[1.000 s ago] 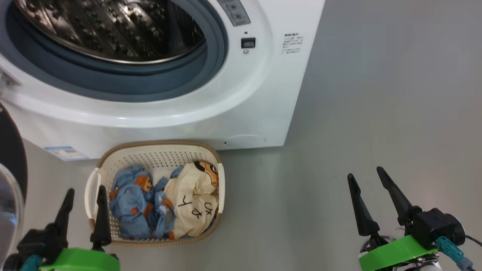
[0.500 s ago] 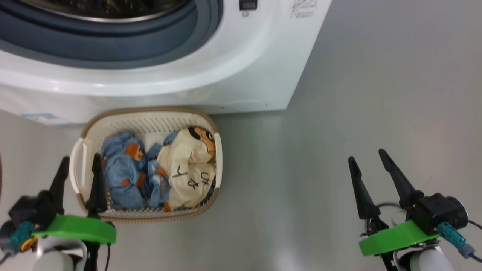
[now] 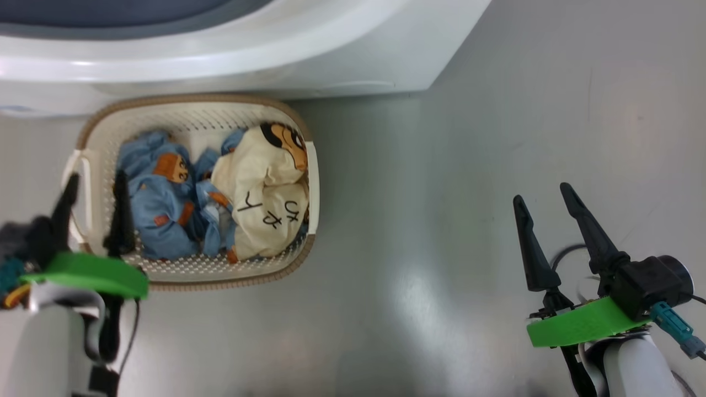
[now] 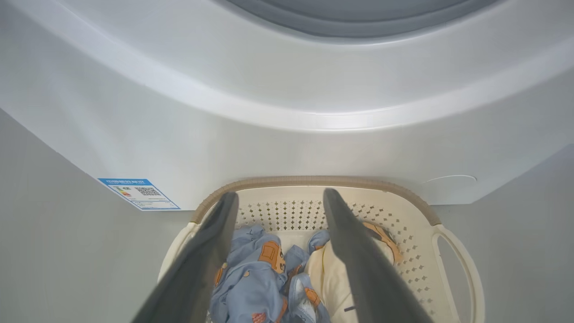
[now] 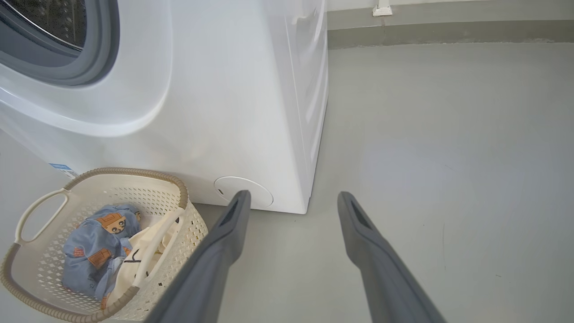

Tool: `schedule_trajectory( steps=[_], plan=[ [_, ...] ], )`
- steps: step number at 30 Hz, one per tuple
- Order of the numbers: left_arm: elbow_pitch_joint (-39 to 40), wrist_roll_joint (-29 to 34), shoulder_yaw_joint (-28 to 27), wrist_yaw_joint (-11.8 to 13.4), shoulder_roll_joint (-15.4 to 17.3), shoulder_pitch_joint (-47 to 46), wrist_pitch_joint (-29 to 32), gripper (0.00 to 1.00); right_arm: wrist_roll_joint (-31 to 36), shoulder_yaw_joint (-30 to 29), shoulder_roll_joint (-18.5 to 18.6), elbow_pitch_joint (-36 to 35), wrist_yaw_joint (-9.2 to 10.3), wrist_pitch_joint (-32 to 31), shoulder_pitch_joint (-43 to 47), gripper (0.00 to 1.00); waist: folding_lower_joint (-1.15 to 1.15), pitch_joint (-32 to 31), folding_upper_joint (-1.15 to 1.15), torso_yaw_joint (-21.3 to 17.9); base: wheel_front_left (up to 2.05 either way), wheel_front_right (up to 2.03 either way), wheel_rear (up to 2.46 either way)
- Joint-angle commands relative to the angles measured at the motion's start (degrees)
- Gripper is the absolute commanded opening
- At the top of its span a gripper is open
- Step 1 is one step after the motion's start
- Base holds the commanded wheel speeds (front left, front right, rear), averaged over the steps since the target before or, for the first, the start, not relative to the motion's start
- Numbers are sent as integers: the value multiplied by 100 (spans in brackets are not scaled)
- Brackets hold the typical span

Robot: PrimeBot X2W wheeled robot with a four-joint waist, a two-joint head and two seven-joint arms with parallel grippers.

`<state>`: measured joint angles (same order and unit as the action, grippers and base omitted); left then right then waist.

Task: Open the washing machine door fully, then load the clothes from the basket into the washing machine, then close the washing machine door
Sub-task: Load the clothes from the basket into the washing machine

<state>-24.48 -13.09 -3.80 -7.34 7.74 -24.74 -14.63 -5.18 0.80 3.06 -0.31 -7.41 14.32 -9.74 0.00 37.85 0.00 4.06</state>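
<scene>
The cream basket (image 3: 309, 165) stands on the floor against the white washing machine (image 3: 353, 60). In it lie the clothes: a light-blue garment (image 3: 160, 204) on the left and a cream garment (image 3: 265, 204) on the right. My left gripper (image 3: 95, 179) hangs open above the basket's left side, one finger by the white handle and one over the blue garment (image 4: 255, 273). My right gripper (image 3: 541, 193) stands open over bare floor, far right of the basket (image 5: 125, 171). The drum opening (image 5: 45, 27) is uncovered. The washing machine door is out of view.
Grey floor (image 3: 441, 193) spreads to the right of the machine and basket. A blue label (image 4: 139, 194) sticks on the machine's lower front (image 4: 269, 134), and a round service flap (image 5: 244, 197) sits near its bottom corner. A wall skirting (image 5: 448, 27) runs at the far back.
The head camera has tilted down, so machine and basket slid up the picture. My left gripper has come a little further in over the basket's left side. Both grippers stay open.
</scene>
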Motion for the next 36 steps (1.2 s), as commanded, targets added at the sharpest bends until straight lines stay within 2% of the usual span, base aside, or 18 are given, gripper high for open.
schedule_trajectory(
  steps=[1, 15, 27, 36],
  plan=[
    [-56, -45, -144, -6, 303, -199, -37, 100, 96, 128, -18, -173, -8, 68, -55, 100, 0, 380, 0, -66, 0, 0, 0],
    [-1673, 12, 501, -13, 896, -1424, -37, 100, 84, 163, -18, -382, -8, 68, -293, 100, 0, 1159, 0, -189, 0, 0, 0],
    [-3322, 233, 1101, -14, 1101, -2158, -29, 100, 62, 187, -18, -455, -8, 68, -406, 100, 0, 1453, 0, -248, 0, 0, 0],
    [-4123, 110, 1442, -14, 1222, -2723, 6, 100, -10, 161, -18, -509, -8, 68, -428, 100, 0, 1735, 0, -339, 0, 0, 0]
  ],
)
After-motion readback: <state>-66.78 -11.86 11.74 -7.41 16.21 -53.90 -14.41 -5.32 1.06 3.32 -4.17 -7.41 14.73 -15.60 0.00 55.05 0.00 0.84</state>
